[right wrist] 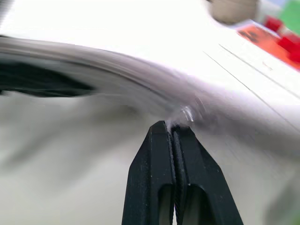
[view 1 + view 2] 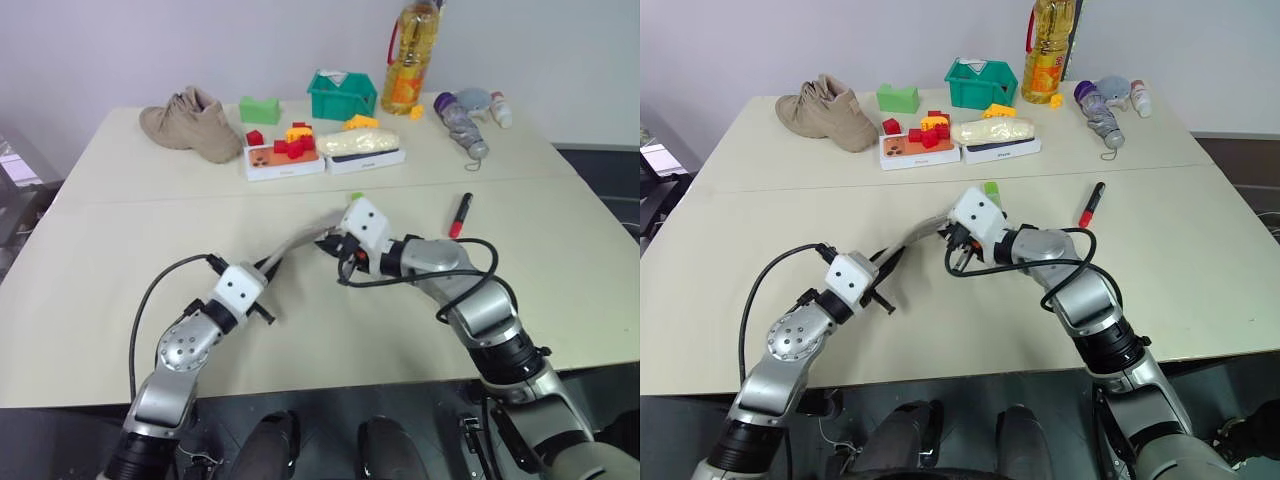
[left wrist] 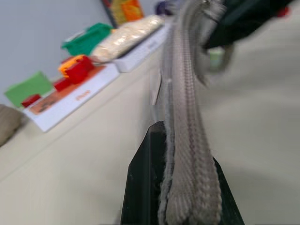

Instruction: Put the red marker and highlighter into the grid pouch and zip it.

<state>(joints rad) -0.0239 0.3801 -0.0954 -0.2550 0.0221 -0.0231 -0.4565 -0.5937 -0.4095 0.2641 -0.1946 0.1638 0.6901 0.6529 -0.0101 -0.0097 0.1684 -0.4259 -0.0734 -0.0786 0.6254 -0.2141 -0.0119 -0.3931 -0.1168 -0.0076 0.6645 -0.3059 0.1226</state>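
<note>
Head views: left gripper (image 2: 272, 268) fingers clamp one end of the grid pouch (image 2: 300, 243), held up off the beige surface (image 2: 120, 260). Right gripper (image 2: 330, 243) fingers closed on the zip end. Red marker (image 2: 460, 214) lies on the surface, well apart to the right; highlighter (image 2: 991, 189) just behind the right wrist, both still outside.

Left wrist: pouch edge pinched between black fingers (image 3: 145, 187).

Right wrist: fingers (image 1: 157, 173) shut on the small metal pull (image 1: 187, 113).

Risk: zipping now shuts the pouch w/o the pens; pull could slip. White wall behind, clutter along the far edge.
</note>
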